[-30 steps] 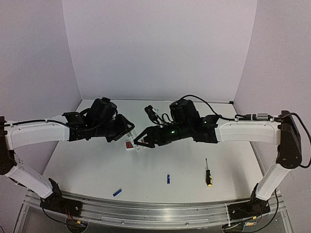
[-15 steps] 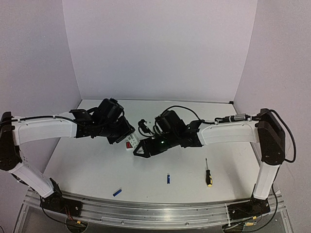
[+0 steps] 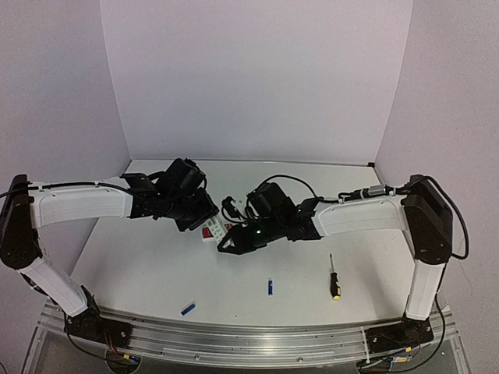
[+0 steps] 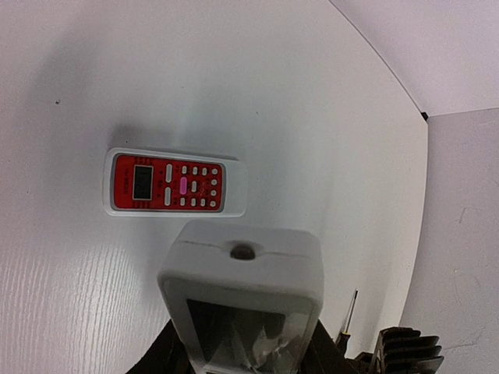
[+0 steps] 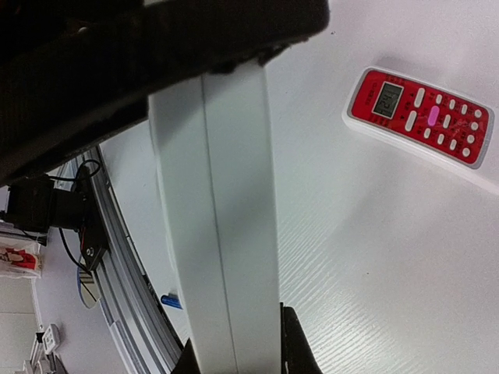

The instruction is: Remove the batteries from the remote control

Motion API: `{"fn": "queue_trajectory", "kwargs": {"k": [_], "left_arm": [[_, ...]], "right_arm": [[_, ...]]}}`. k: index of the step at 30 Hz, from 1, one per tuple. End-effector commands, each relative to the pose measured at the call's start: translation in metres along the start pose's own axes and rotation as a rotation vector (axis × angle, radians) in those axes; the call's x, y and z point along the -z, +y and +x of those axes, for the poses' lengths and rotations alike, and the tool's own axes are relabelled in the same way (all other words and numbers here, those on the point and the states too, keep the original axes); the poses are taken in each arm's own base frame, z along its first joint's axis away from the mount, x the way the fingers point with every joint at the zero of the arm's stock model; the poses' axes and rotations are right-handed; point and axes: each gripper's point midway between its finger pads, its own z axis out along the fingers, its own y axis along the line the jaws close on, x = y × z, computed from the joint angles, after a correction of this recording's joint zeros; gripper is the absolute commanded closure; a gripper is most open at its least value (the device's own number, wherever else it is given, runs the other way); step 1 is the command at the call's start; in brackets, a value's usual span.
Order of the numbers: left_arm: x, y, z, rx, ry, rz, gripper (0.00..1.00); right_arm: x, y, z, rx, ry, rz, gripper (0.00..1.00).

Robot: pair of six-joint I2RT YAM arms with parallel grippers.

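Observation:
The white remote control [image 4: 243,269] is held off the table between both arms; in the top view only a sliver of it [image 3: 223,226] shows between them. My left gripper [image 4: 243,354] is shut on its sides, with the screen end pointing back toward the wrist. My right gripper [image 5: 238,360] is shut on the remote's front and back faces, a black finger [image 5: 296,351] pressed against one of them. In the top view the left gripper [image 3: 204,218] and the right gripper [image 3: 231,240] nearly touch. Two blue batteries lie on the table, one [image 3: 270,287] at front centre and one [image 3: 188,309] at front left.
A red-faced remote [image 3: 208,231] lies face up on the table under the grippers, also seen from the left wrist [image 4: 175,183] and right wrist [image 5: 421,117]. A black-and-yellow screwdriver [image 3: 334,279] lies front right. The metal rail [image 3: 249,343] runs along the near edge.
My right arm came down next to the left gripper and its jaws closed on the white remote. The left arm shifted slightly down, still gripping the remote.

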Motion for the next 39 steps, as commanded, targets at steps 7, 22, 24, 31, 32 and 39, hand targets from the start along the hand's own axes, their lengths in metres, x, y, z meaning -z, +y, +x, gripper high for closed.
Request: {"fn": "queue_trajectory", "kwargs": {"k": [7, 22, 24, 31, 32, 39], "left_arm": [[-0.011, -0.02, -0.001, -0.006, 0.012, 0.004, 0.78], [0.013, -0.023, -0.019, -0.111, -0.06, 0.018, 0.0], [0.015, -0.017, -0.02, -0.108, -0.067, 0.01, 0.0], [0.017, -0.005, -0.024, -0.094, -0.07, -0.013, 0.0], [0.017, -0.004, -0.024, -0.093, -0.071, -0.016, 0.0], [0.016, 0.002, -0.028, -0.091, -0.072, -0.034, 0.0]], "right_arm": [[0.015, -0.026, -0.013, -0.228, -0.168, 0.088, 1.0], [0.056, -0.11, 0.021, -0.784, -0.212, -0.005, 1.0], [0.061, -0.121, 0.026, -0.849, -0.208, -0.004, 1.0], [0.07, -0.144, 0.035, -1.003, -0.205, -0.032, 0.81], [0.073, -0.147, 0.037, -1.014, -0.211, -0.026, 0.78], [0.086, -0.162, 0.066, -1.14, -0.224, 0.023, 0.53]]}}
